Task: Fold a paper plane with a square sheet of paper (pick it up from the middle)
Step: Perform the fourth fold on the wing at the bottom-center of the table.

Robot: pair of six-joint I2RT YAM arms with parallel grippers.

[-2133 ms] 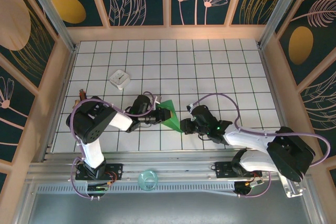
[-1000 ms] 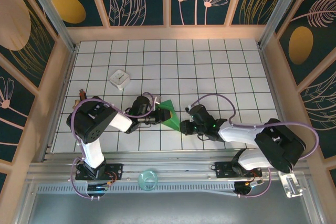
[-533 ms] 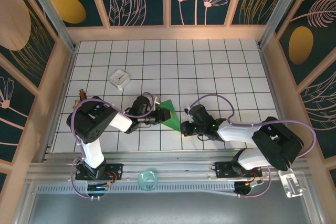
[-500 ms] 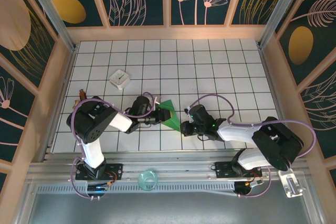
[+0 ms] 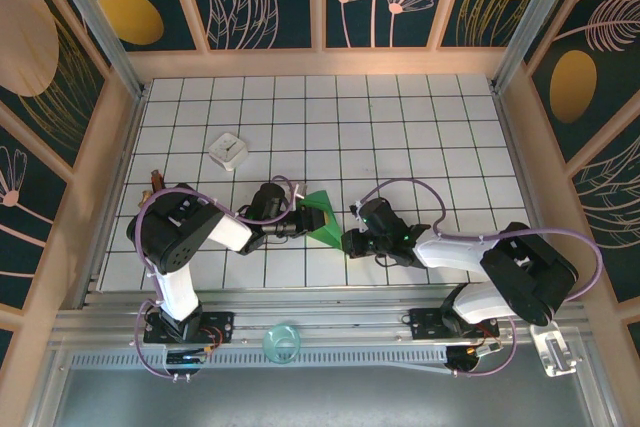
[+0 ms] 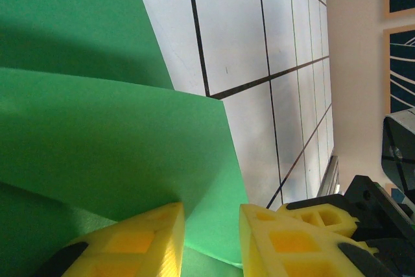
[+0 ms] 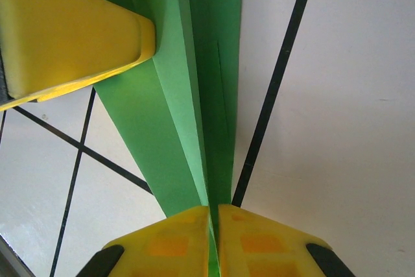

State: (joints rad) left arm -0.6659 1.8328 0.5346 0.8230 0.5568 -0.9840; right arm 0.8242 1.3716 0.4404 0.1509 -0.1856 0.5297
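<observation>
Pincers face each other over the near middle of the desk (image 5: 400, 127). The left pincer (image 5: 303, 219) stands narrow around the left flap of the square sheet of paper (image 5: 322, 217), which is already folded into a wedge. Whether it really clamps, I cannot tell; I judge that it steadies the sheet. The right pincer (image 7: 214, 222) is pressed together on the narrow near tip, probably to sharpen the crease. The small white object (image 5: 228, 150), well apart to the far left, is a clock.
</observation>
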